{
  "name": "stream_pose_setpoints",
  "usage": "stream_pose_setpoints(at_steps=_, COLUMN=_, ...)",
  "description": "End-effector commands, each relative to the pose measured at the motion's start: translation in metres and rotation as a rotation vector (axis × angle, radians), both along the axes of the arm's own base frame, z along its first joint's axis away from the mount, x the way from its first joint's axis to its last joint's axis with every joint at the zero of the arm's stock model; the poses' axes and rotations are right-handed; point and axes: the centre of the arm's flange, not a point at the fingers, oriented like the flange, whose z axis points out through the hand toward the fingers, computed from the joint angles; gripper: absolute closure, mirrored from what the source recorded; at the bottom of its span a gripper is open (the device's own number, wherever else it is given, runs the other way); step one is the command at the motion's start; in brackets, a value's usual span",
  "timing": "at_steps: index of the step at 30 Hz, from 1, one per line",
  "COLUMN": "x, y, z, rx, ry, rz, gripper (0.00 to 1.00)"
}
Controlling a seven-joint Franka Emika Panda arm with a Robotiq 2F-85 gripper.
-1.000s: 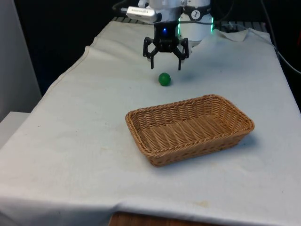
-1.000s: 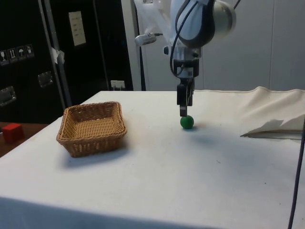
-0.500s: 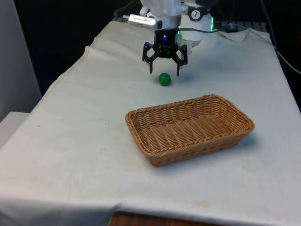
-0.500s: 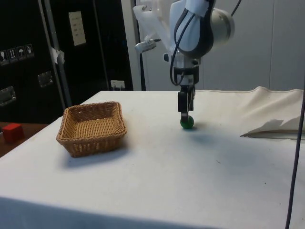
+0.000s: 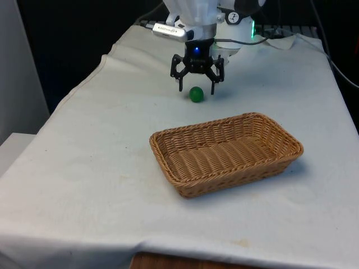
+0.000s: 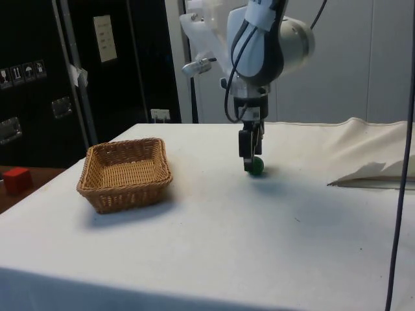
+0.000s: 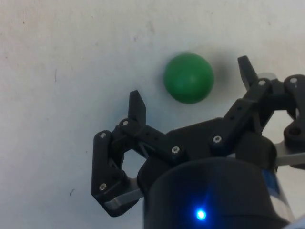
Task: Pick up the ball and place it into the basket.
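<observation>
The black claw (image 5: 196,89) hangs low over the desk (image 5: 101,168), pointing straight down, and its two fingers (image 7: 137,106) are spread wide apart with nothing held between them. A small green ball (image 5: 196,94) sits right under the claw, in the gap between the fingers. In the wrist view the ball (image 7: 188,78) lies between the two finger tips, a bit closer to one than to the other, and neither tip touches it. From the side, the claw (image 6: 248,167) reaches down to about the height of the ball (image 6: 257,166), with the tips very near the white cloth (image 6: 259,233). The ball rests on the cloth. The white arm (image 6: 266,45) rises up from the claw. The woven brown basket (image 5: 226,153) sits well apart from the claw, nearer to the front camera and a little toward the front view's right. In the side view the basket (image 6: 125,173) is far from the claw, with a wide bare strip of cloth between them. The basket is a long box shape with low walls, and nothing lies inside it. Beyond the basket in the side view, off the desk and low down, there is a small red block (image 6: 17,179). Past the claw on the other side, the cloth has a folded, rumpled part (image 6: 373,172).
</observation>
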Motion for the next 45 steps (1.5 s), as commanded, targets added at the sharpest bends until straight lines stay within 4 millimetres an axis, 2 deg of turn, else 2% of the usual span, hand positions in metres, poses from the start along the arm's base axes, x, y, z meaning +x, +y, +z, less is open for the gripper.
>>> stream_pose_setpoints(at_steps=1, x=0.002, y=0.003, z=0.002, rx=0.016, ry=-0.018, rz=-0.002, gripper=0.0)
stream_pose_setpoints(at_steps=11, x=0.002, y=0.001, z=-0.003, rx=-0.003, ry=-0.005, rz=-0.005, gripper=0.0)
stream_pose_setpoints(at_steps=12, x=0.002, y=0.001, z=-0.003, rx=-0.004, ry=-0.004, rz=-0.004, gripper=0.03)
stream_pose_setpoints(at_steps=14, x=0.002, y=0.0, z=-0.004, rx=-0.007, ry=0.002, rz=-0.004, gripper=0.18)
stream_pose_setpoints(at_steps=15, x=0.002, y=0.001, z=-0.003, rx=-0.005, ry=-0.003, rz=-0.004, gripper=0.18)
stream_pose_setpoints(at_steps=19, x=0.002, y=0.0, z=-0.004, rx=-0.006, ry=-0.001, rz=-0.006, gripper=0.58)
stream_pose_setpoints(at_steps=20, x=0.002, y=0.0, z=-0.004, rx=-0.006, ry=0.0, rz=-0.005, gripper=0.76)
stream_pose_setpoints(at_steps=21, x=0.002, y=0.0, z=-0.004, rx=-0.006, ry=0.0, rz=-0.006, gripper=0.86)
stream_pose_setpoints(at_steps=22, x=0.002, y=0.0, z=-0.004, rx=-0.006, ry=0.0, rz=-0.006, gripper=1.0)
stream_pose_setpoints(at_steps=34, x=0.004, y=0.001, z=0.0, rx=-0.003, ry=-0.008, rz=-0.007, gripper=1.0)
stream_pose_setpoints(at_steps=45, x=0.008, y=0.002, z=0.024, rx=0.03, ry=-0.035, rz=-0.013, gripper=1.0)
